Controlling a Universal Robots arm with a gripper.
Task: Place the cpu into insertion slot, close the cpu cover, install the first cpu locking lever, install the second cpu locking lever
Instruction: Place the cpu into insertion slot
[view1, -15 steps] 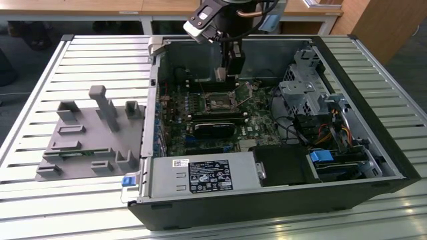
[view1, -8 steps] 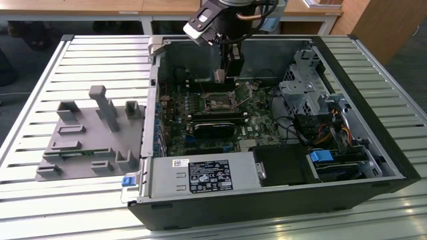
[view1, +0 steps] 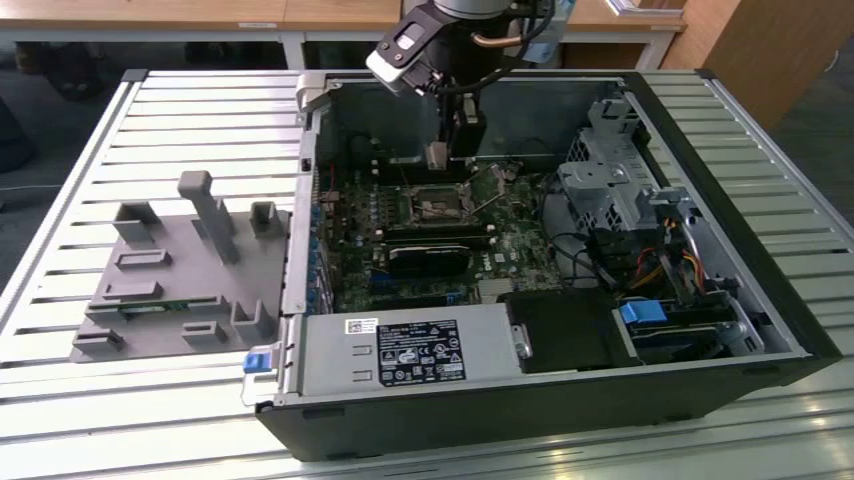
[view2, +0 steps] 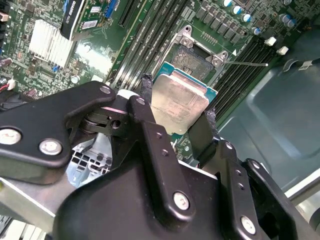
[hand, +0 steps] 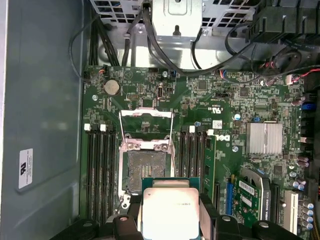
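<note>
1. The gripper (view1: 451, 152) pinches the cpu (view2: 180, 102) by 2 opposite edges, 1 black finger (view2: 146, 87) on each side, metal face toward both wrist cameras.
2. The cpu hangs above the board (hand: 210, 100), near the slot (hand: 142, 172) but apart from it. It is not seated.
3. The slot lies between 2 banks of memory slots (hand: 100, 165), toward the board's edge that runs along the case's bare grey wall. Its dark centre is empty.
4. The cover (hand: 146, 114) stands swung open off the slot's end, so the socket is uncovered.
5. Handling, as a judgement: the cpu is light, thin and stiff, and its smooth metal face would slip under a loose hold. The edges are the right place to grip it. The hidden underside and the slot's contacts are probably the fragile parts, so a tilted or rough landing could do damage.
6. The open case (view1: 534, 410) holds the board, a grey box with a label (view1: 400, 350) at its near edge, a metal drive cage (view1: 607, 195) and cables (view1: 661, 265) along the exterior view's right side.
7. A grey holder (view1: 174, 270) sits on the slatted table (view1: 200, 100) beside the case, at the exterior view's left. I cannot tell what its pockets hold.
</note>
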